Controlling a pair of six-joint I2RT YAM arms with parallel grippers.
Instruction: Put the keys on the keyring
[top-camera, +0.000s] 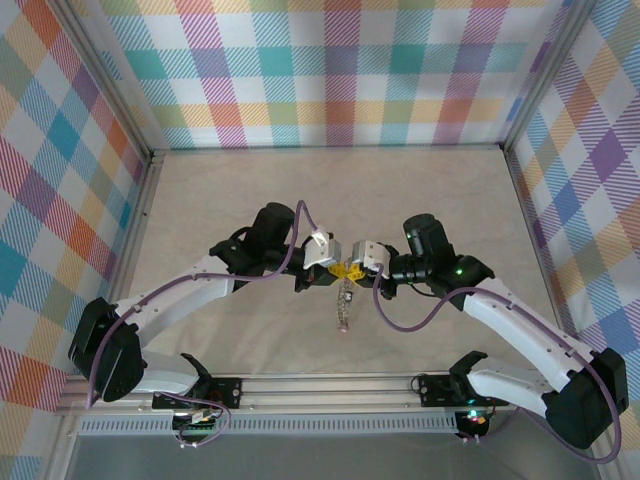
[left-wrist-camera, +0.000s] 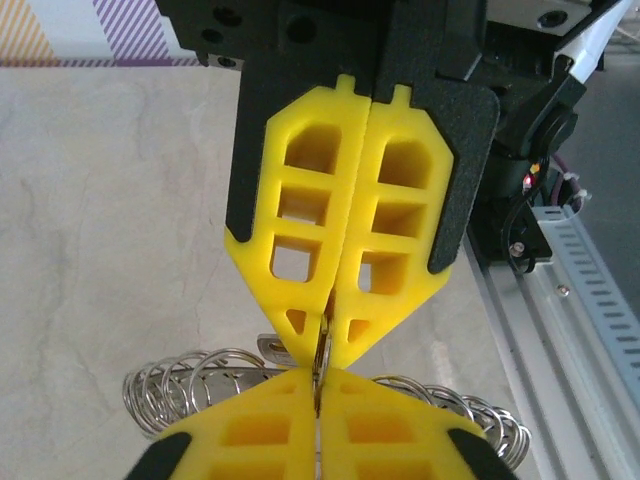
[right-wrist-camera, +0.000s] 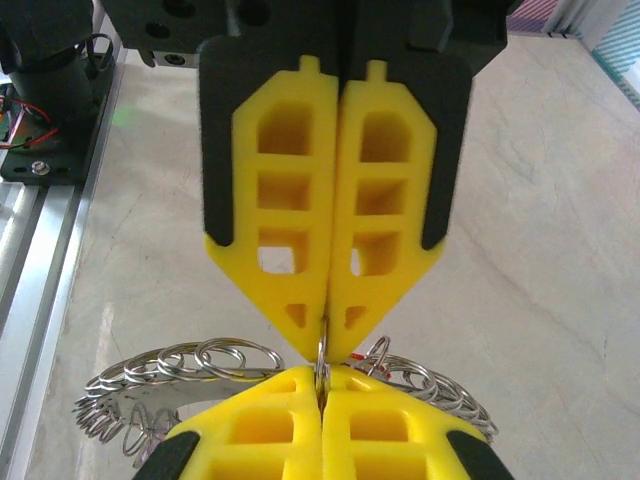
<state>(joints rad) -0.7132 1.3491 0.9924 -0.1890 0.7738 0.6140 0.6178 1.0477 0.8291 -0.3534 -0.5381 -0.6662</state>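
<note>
Two hands, my left hand (left-wrist-camera: 325, 335) and right hand (right-wrist-camera: 322, 335), pinch the keyring (right-wrist-camera: 215, 358) tip to tip above its dangling coils; I judge threading the keys is not yet done.

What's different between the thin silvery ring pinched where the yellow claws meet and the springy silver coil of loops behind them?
The thin silvery ring is a single hoop; the silver coil is a string of many loops. The ring stands edge-on and upright; the coil curves out to both sides. The ring is clamped between the tips of the left gripper and right gripper; the coil's visible loops lie outside that grip. Both are shiny bare metal.
</note>
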